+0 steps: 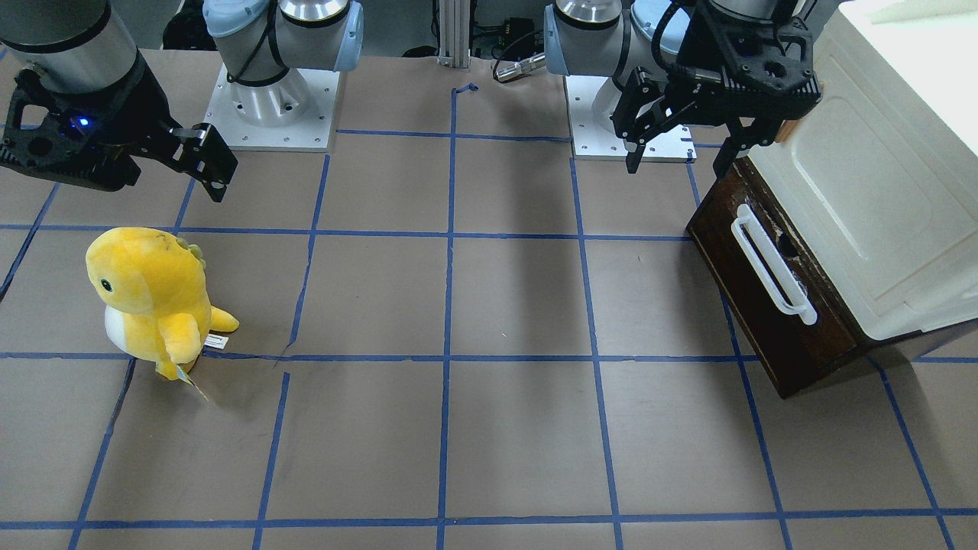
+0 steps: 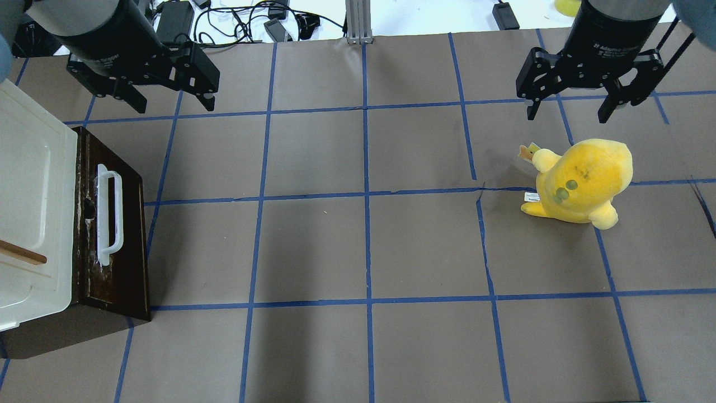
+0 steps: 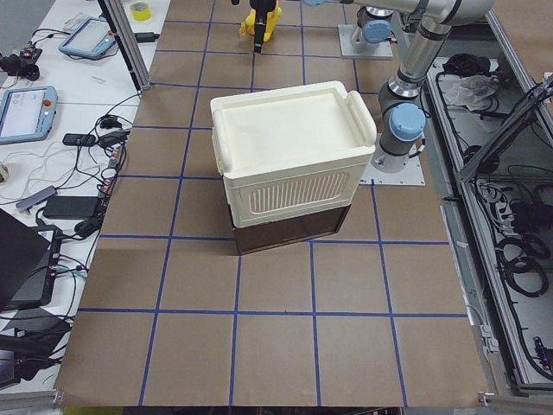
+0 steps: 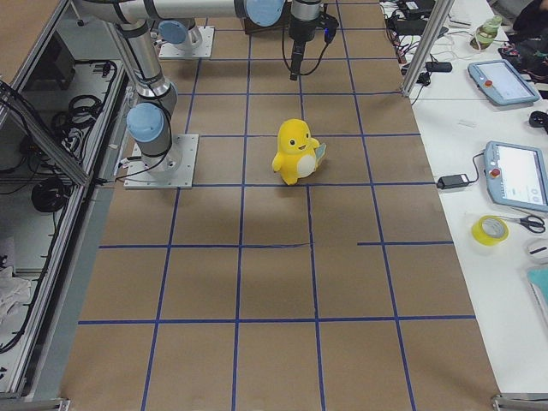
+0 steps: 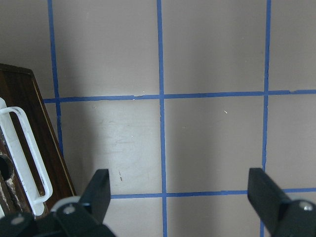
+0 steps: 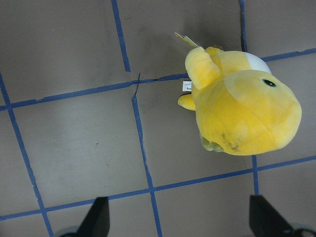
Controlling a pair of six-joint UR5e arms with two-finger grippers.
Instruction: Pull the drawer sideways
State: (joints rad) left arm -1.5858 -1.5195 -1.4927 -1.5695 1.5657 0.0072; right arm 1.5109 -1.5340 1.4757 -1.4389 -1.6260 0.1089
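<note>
The drawer has a dark brown front and a long white bar handle. It sits under a cream cabinet at the table's left and looks pushed in, its inside hidden. It also shows in the front view and at the left edge of the left wrist view. My left gripper is open and empty. It hovers above the table beyond the drawer's far end, apart from the handle. My right gripper is open and empty, far off on the right.
A yellow plush toy stands on the table below the right gripper, also in the right wrist view. The cream cabinet's door has a small brown wooden handle. The brown table carries a blue tape grid.
</note>
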